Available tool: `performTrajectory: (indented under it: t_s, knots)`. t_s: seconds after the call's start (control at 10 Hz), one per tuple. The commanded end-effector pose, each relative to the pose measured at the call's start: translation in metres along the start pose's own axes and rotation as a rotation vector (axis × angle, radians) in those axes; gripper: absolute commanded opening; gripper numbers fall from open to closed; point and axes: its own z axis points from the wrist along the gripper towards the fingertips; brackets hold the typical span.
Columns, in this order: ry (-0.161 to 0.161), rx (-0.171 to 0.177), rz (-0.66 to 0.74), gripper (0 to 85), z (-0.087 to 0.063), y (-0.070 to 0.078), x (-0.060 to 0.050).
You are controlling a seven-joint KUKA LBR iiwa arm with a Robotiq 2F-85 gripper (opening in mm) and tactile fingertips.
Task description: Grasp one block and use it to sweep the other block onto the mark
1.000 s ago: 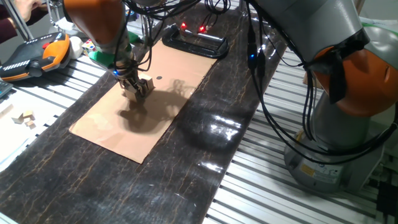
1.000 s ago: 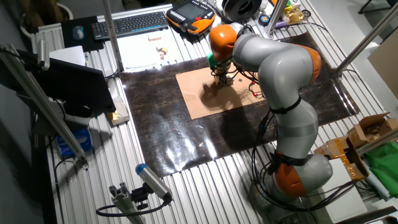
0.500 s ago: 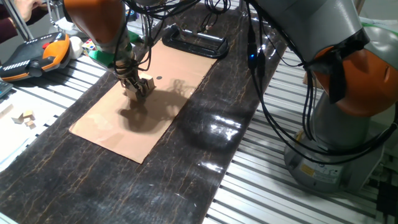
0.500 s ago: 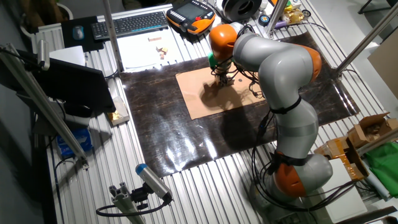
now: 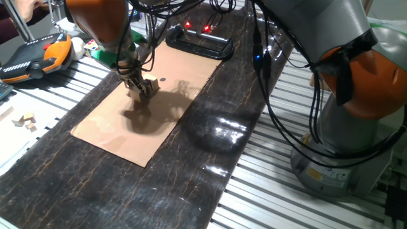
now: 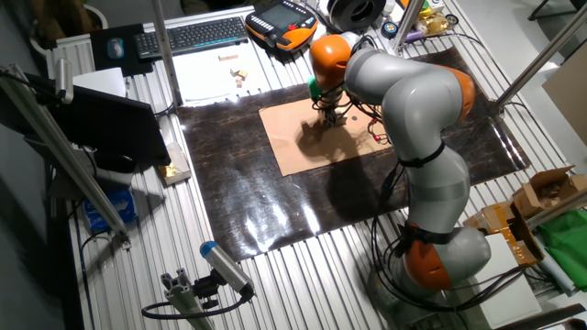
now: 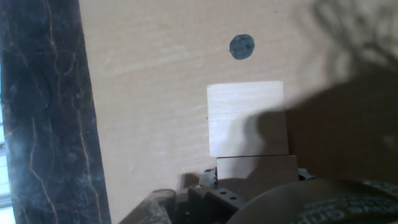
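While the held wooden block (image 7: 256,168) is clamped between the fingers (image 5: 138,90) low against the cardboard sheet (image 5: 108,124), it is pressed flush against the free wooden block (image 7: 247,117), so that a push can be passed straight through it. The free block is seen near the middle of the cardboard, with the mark (image 7: 242,46) just beyond it and slightly off to one side. The sweep is judged nearly done.

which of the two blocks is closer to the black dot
The free block, the paler one lying ahead of the held block; the mark sits just beyond its far edge.
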Motion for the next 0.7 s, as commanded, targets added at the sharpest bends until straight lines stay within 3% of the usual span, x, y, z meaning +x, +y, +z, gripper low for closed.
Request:
performTrajectory:
  t_s: [0.0, 0.6]
  knots:
    - [0.0, 0.001, -0.002, 0.7, 0.0009, -0.0003, -0.0007]
    - [0.009, -0.006, -0.021, 0.7, 0.0041, -0.0009, -0.003]
